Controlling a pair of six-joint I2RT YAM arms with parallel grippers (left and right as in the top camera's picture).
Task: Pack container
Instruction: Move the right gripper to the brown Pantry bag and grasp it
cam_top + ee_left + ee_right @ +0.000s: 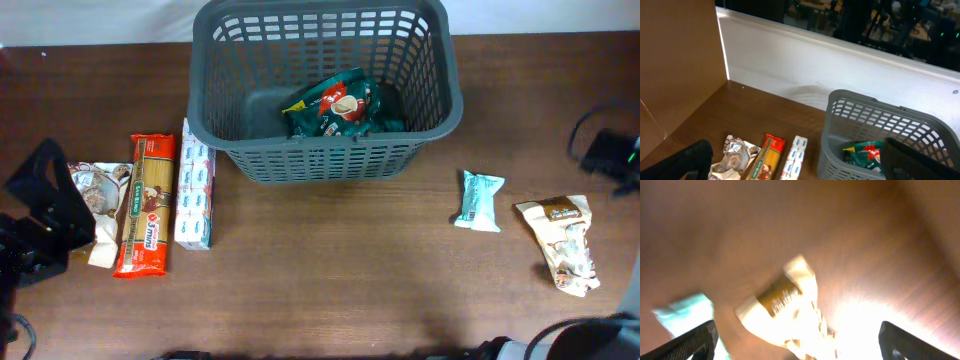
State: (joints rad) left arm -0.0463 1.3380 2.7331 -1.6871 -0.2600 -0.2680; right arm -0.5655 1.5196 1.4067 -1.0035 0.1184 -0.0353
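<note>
The dark-grey slotted container (330, 160) stands at the back middle of the table and holds a green packet (340, 105). It also shows in the left wrist view (840, 125), with the green packet (862, 152) inside. My left gripper (800, 162) is open and empty. It sits at the table's far left (45, 200), beside a silver-white packet (95, 195). My right gripper (797, 337) is open and empty, with its fingers spread wide above a cream packet (785, 305). That view is blurred and overexposed.
A red spaghetti packet (145, 205) and a white-and-blue box (195, 190) lie left of the container. A teal packet (478, 200) and the cream packet (562, 243) lie at the right. A white wall (840, 70) backs the table.
</note>
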